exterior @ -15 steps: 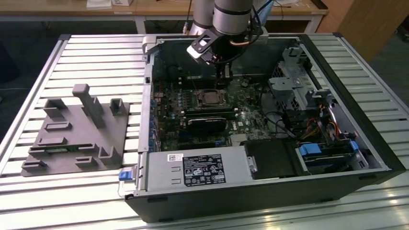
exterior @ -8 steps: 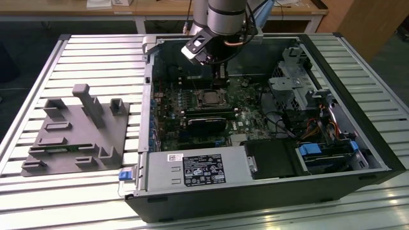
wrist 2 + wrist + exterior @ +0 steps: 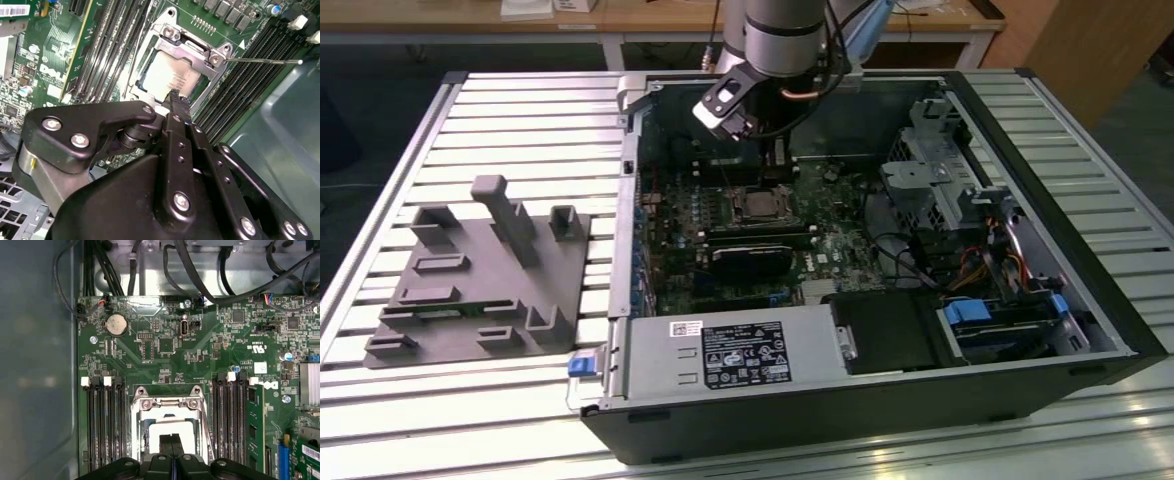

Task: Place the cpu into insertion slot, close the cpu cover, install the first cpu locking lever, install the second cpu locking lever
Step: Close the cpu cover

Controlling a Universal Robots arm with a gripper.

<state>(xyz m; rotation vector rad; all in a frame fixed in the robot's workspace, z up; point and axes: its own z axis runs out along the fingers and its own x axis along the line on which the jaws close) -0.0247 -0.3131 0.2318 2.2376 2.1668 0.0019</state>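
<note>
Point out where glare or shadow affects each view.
Exterior view: the slatted table shines bright while the case interior sits dim, the insertion slot dark. Second wrist view: glare washes the cpu top pale; the gripper is a black mass before it. First wrist view: cpu top glares white, case wall dim.

An open computer case (image 3: 854, 425) lies on the table (image 3: 534, 130), a grey rack (image 3: 480, 290) beside it. The arm (image 3: 781, 35) holds its pincer (image 3: 777, 165) over the green board (image 3: 670, 268).
</note>
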